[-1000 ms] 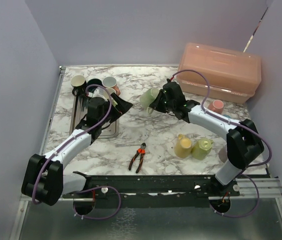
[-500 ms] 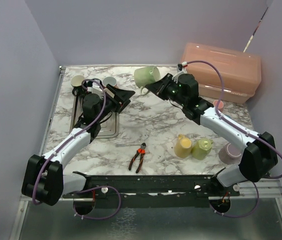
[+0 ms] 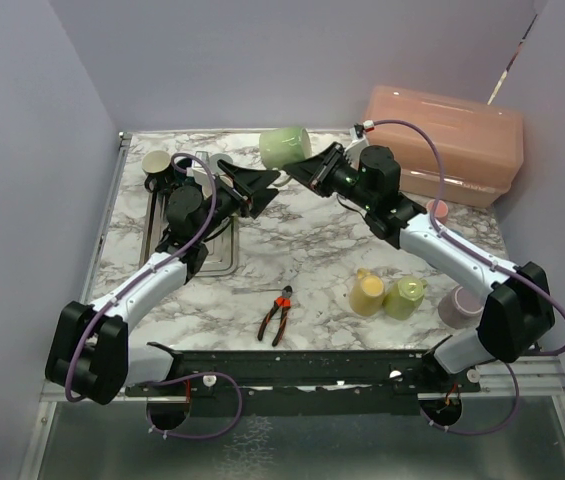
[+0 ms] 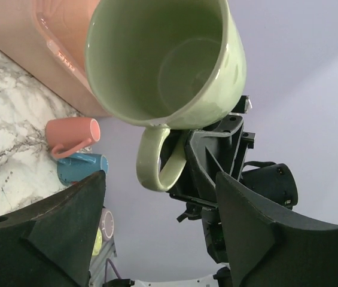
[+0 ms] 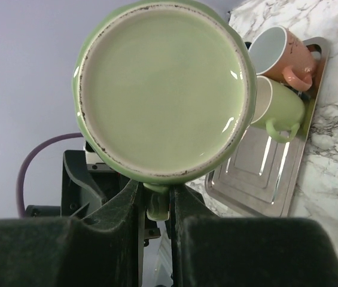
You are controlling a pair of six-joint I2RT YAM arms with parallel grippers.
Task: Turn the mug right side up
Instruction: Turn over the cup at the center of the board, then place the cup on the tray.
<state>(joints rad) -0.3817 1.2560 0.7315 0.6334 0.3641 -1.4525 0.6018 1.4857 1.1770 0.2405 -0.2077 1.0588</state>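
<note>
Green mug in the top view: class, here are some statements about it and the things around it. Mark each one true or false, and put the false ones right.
1. The right gripper is closed on the green mug at its handle. True.
2. The pliers lie on the table between the two arms. True.
3. The green mug stands on the table. False: it is held up in the air, on its side.
4. The left gripper is clamped on the mug's rim. False: its jaws stand open, facing the mug's mouth.
5. The pink box sits at the near left corner. False: it sits at the far right.
</note>
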